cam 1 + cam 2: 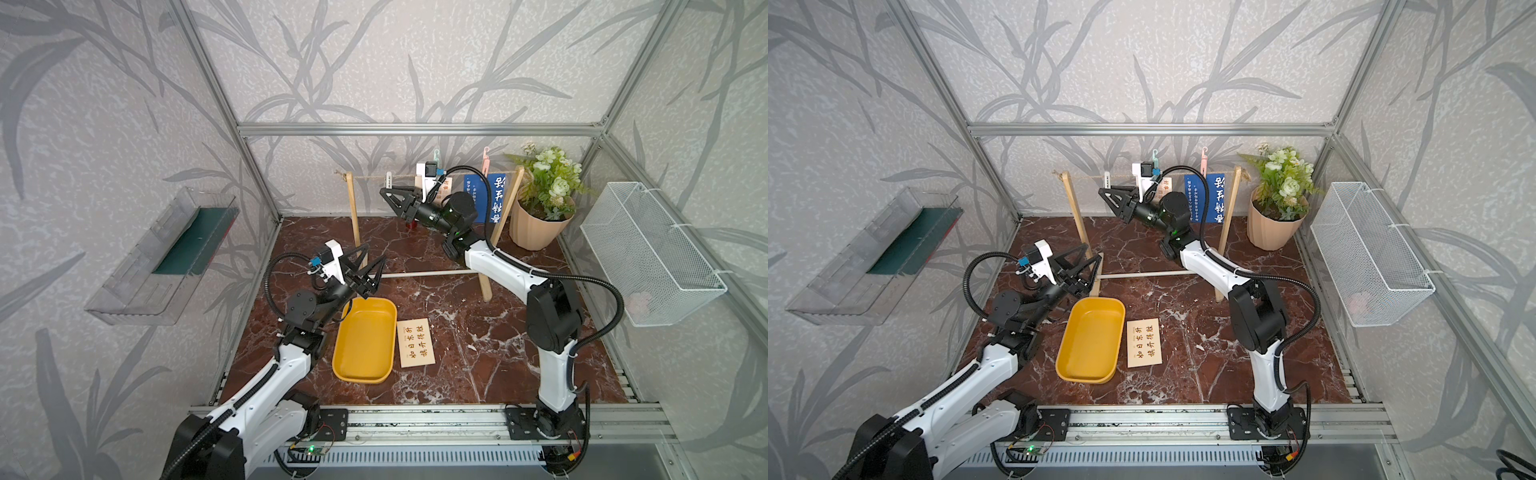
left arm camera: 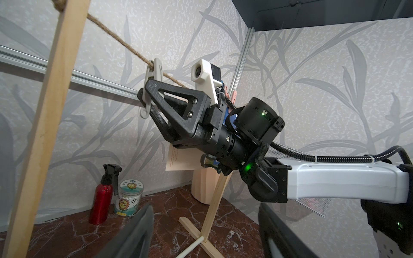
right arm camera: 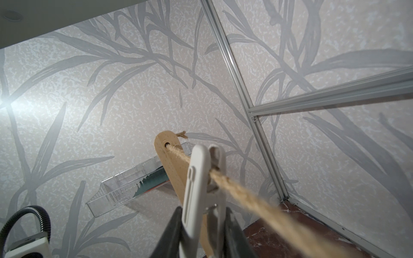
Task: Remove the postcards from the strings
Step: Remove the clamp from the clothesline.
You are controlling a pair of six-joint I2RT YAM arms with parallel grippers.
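The string (image 1: 370, 178) (image 2: 116, 35) spans the tops of the wooden stand's uprights. A dark blue postcard (image 1: 494, 199) and a cream postcard (image 1: 446, 185) hang from it, the cream one mostly hidden behind my right arm. Another cream postcard (image 1: 415, 343) lies flat on the table. My right gripper (image 1: 384, 192) (image 3: 202, 214) is shut on a white clothespin (image 3: 196, 178) (image 2: 154, 73) that sits on the string with no card in it. High over the table, my left gripper (image 1: 374, 253) (image 2: 205, 207) stands open and empty beside the stand's left upright.
A yellow tray (image 1: 365, 338) sits next to the lying card. A potted plant (image 1: 540, 224) stands at the back right, a wire basket (image 1: 652, 253) on the right wall, a clear shelf (image 1: 162, 257) on the left wall. A red spray bottle (image 2: 101, 196) and a jar (image 2: 128, 201) stand behind the stand.
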